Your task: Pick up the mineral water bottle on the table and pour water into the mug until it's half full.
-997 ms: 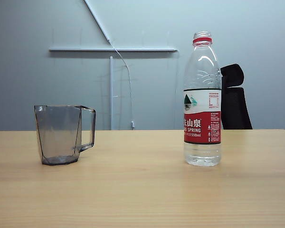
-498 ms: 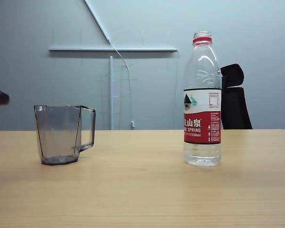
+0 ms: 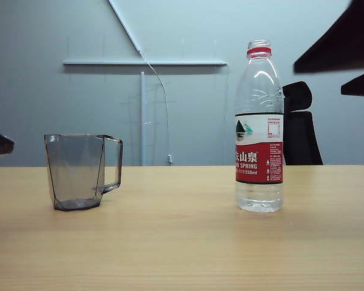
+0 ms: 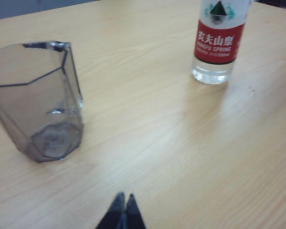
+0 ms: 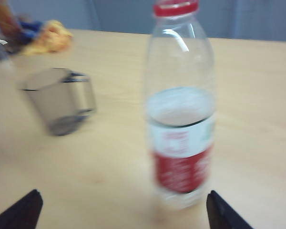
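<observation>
From outside, my right gripper (image 3: 352, 76) hangs high, right of the upright mineral water bottle (image 3: 259, 127); the mug (image 3: 79, 171) stands well left on the table (image 3: 182, 242). My left gripper (image 4: 123, 204) floats above bare wood, tips together, empty. My right gripper (image 5: 124, 210) spreads wide before the bottle, holding nothing.

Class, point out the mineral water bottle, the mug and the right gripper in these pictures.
mineral water bottle (image 3: 259, 162): exterior view, on its red label.
mug (image 3: 76, 173): exterior view, on its smoky faceted body.
right gripper (image 5: 124, 211): right wrist view, midway between its two dark fingertips, spread wide before the bottle.
</observation>
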You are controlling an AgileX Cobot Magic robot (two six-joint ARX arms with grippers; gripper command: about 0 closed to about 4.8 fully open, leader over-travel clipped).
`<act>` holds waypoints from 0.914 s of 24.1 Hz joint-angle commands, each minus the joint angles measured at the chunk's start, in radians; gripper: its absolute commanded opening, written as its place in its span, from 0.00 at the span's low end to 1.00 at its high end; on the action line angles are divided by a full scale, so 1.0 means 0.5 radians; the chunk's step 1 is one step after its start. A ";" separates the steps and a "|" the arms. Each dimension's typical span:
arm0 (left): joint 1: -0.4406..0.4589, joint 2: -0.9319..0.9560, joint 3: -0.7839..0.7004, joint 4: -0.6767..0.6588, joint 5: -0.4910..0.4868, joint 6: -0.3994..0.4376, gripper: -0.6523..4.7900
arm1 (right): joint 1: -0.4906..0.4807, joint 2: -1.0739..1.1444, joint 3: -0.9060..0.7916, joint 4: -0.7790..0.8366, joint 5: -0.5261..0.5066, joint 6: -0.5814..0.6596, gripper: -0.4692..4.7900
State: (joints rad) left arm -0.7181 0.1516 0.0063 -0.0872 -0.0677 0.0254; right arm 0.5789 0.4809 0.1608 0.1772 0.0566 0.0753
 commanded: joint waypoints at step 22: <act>0.000 0.001 0.005 0.027 0.002 -0.007 0.12 | 0.072 2.397 0.262 2.360 0.521 -0.084 1.00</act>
State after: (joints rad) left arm -0.7177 0.1516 0.0067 -0.0864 -0.0677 0.0254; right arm 0.6147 1.6733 0.2810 1.3216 0.3065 0.0303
